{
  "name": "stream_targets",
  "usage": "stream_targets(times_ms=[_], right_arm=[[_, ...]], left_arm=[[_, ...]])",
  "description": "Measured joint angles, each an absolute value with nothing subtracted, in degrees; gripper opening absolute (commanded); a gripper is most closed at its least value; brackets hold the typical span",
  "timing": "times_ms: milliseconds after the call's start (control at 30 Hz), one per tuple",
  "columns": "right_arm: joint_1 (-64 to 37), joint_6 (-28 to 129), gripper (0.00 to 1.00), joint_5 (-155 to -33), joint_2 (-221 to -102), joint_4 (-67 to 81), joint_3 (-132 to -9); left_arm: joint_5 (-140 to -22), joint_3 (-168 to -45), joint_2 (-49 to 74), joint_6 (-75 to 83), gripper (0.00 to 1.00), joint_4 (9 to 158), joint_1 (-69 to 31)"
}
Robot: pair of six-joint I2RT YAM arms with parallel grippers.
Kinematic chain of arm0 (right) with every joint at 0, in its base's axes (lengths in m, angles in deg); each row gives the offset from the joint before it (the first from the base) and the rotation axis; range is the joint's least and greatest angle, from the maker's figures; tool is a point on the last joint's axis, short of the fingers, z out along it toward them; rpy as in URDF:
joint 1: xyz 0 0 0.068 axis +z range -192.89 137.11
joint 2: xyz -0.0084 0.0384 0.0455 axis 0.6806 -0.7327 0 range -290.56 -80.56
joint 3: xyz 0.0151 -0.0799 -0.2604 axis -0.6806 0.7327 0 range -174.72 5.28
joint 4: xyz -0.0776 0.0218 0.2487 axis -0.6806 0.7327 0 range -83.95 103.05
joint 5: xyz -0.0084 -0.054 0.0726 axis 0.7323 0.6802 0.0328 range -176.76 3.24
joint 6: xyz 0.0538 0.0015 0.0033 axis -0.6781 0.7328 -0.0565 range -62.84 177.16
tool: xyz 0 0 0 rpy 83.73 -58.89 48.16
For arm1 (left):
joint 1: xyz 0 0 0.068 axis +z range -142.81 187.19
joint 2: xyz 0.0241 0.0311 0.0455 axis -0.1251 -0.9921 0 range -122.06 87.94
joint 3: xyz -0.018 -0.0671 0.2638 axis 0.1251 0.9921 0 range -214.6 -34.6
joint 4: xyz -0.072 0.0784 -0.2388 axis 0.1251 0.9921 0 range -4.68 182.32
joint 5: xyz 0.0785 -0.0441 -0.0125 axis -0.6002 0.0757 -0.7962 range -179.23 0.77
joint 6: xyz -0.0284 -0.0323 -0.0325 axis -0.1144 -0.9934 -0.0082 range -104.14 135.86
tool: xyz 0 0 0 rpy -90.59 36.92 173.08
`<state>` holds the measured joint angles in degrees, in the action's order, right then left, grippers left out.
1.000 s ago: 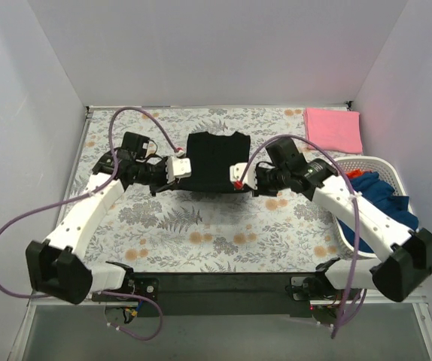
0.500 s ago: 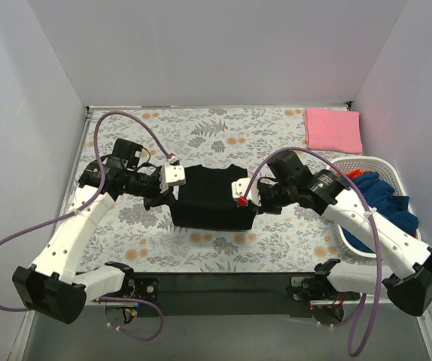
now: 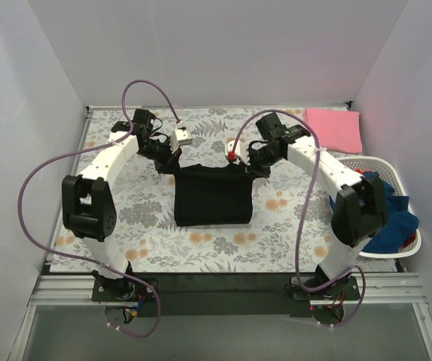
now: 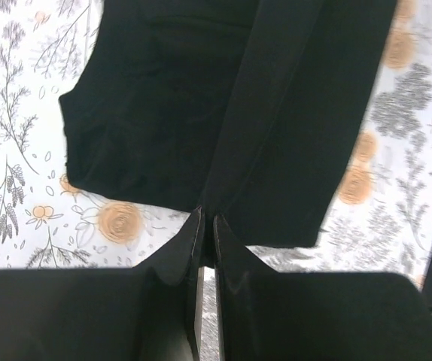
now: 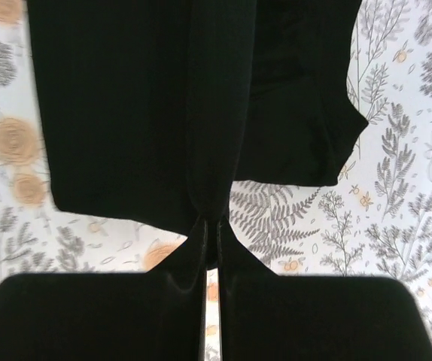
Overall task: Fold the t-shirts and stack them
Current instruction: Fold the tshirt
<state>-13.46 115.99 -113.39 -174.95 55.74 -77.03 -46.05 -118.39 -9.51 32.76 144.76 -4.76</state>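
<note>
Holding the black t-shirt [image 3: 212,197] partway along its two side edges with the left gripper [image 3: 172,161] and the right gripper [image 3: 249,162], each clamped tight on one edge, nothing but cloth between the fingers in either wrist view. Lying mid-table on the floral table covering [image 3: 201,252], near part flat, a line across the middle raised and stretched between the two grips. Looks part-folded already: narrow and roughly rectangular, sleeves seemingly tucked in, a doubled layer showing from the left wrist. Probably one more fold to make on this piece, then a move to the stack.

Done so far, judging by the far right corner: one pink t-shirt [image 3: 333,129], folded flat, well apart from the black one. Left to do: the blue t-shirt [image 3: 387,204] heaped unfolded in the white basket [image 3: 366,159], perhaps with more beneath. Roughly a third through, at a guess.
</note>
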Motion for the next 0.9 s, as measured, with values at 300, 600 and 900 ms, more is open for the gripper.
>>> stream_targets(times_ms=[300,600,900], right_arm=[[-18.60,117.02,0.01,-117.48,-200.83,54.97,-91.39],[-18.42,113.81,0.01,-120.63,-200.94,51.15,-84.31],[-12.54,103.80,0.64,-124.52,-186.38,50.05,-64.59]], left_arm=[[-45.54,-124.01,-30.62,29.86,0.00,138.09,-2.38],[-45.28,-114.92,-28.76,27.84,0.00,131.14,-3.01],[-45.02,-96.97,-12.72,27.56,0.28,133.24,-4.78]])
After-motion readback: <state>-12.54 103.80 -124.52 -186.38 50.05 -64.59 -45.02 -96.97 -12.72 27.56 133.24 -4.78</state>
